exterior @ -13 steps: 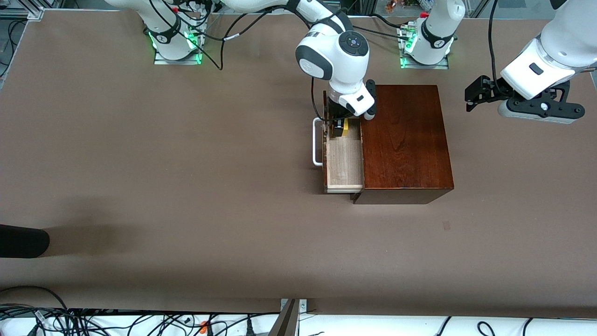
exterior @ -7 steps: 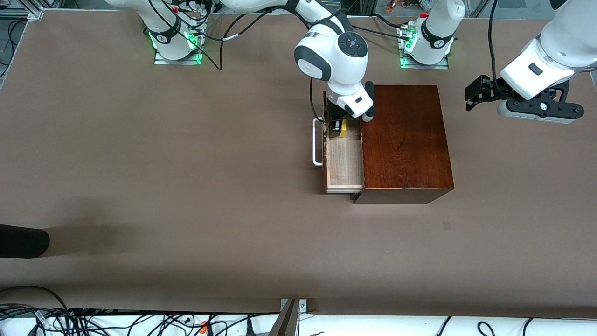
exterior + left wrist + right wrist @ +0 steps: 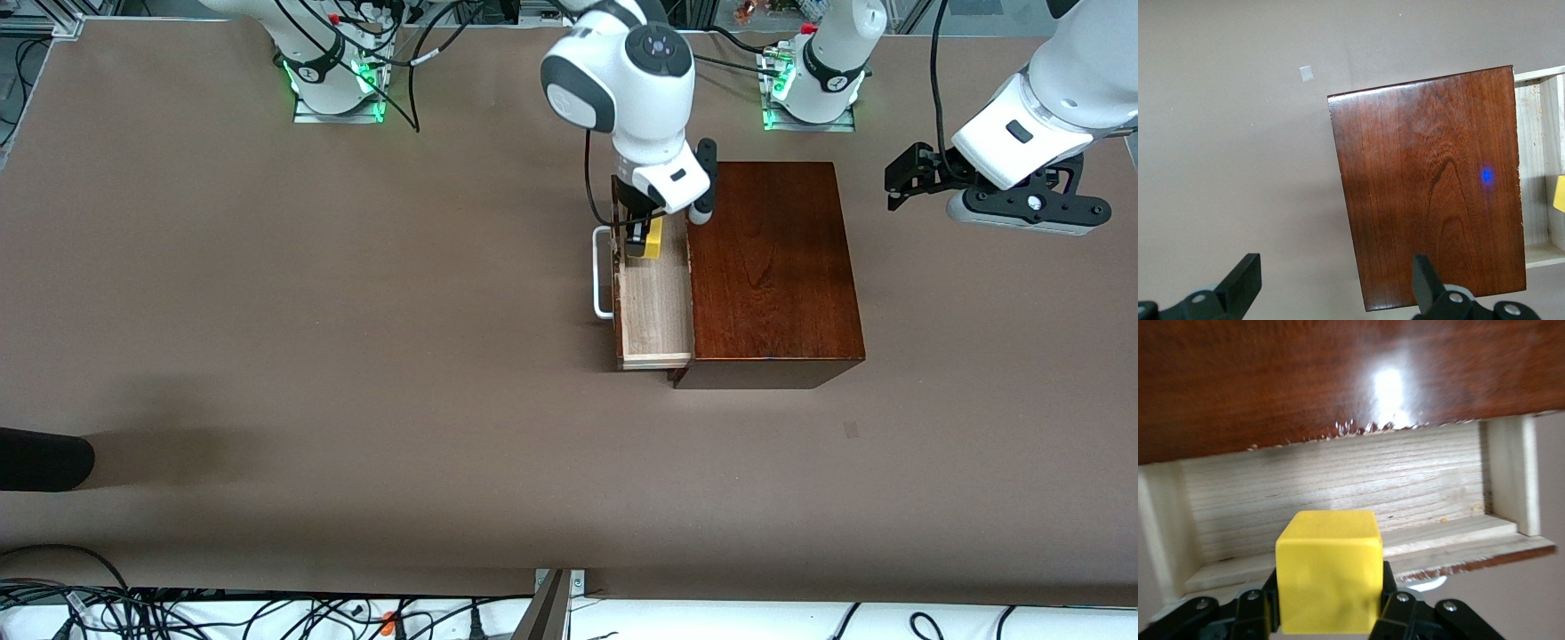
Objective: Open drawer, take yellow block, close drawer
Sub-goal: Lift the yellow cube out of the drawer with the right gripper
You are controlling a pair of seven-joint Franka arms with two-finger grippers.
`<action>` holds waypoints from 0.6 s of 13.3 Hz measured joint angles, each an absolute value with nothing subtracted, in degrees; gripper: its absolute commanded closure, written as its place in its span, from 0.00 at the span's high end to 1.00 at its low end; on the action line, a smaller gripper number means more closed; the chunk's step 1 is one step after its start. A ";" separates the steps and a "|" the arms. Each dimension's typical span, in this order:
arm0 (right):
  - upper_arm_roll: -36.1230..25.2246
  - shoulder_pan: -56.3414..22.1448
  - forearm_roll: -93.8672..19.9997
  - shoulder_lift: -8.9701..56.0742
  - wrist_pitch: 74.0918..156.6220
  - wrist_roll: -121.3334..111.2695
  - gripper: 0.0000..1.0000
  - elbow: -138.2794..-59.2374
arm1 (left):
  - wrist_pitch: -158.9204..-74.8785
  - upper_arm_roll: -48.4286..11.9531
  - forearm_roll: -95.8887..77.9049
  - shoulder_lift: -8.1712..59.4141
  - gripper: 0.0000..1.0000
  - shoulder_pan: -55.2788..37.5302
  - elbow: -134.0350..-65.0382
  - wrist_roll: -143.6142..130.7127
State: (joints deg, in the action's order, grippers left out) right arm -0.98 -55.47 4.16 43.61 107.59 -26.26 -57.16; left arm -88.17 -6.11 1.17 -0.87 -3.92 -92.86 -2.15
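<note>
The drawer (image 3: 656,311) of the dark reddish-brown wooden box (image 3: 769,267) stands pulled open toward the right arm's end, its pale inside and white loop handle (image 3: 603,276) showing. My right gripper (image 3: 642,238) is shut on the yellow block (image 3: 652,240) and holds it above the drawer's end farthest from the front camera. In the right wrist view the block (image 3: 1328,570) sits between the fingers (image 3: 1398,610) over the pale drawer floor (image 3: 1338,487). My left gripper (image 3: 907,182) is open and empty, waiting in the air over the table toward the left arm's end; its view shows the box top (image 3: 1431,180).
A small pale patch (image 3: 852,430) lies on the brown table nearer the front camera than the box. A dark object (image 3: 44,458) juts in at the right arm's end of the table. Cables (image 3: 267,613) run along the front edge.
My right gripper has risen out of the drawer with the yellow block in its grip. The left arm has not moved. The drawer stays open.
</note>
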 measured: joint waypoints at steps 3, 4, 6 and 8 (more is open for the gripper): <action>-1.88 -51.91 4.16 39.72 104.27 -26.08 0.00 -55.42 | -88.09 -6.27 1.17 -0.87 1.00 -3.94 -92.86 -2.14; -2.04 -48.89 4.13 38.16 103.28 -26.09 0.00 -55.38 | -88.08 -6.29 1.17 -0.87 1.00 -3.95 -92.86 -2.15; -2.18 -41.46 3.22 36.01 101.33 -26.69 0.00 -55.38 | -88.07 -6.30 1.17 -0.87 1.00 -3.96 -92.84 -2.14; -2.38 -33.85 0.44 35.38 100.17 -27.90 0.00 -55.52 | -88.04 -6.45 1.17 -0.89 1.00 -3.99 -92.75 -2.11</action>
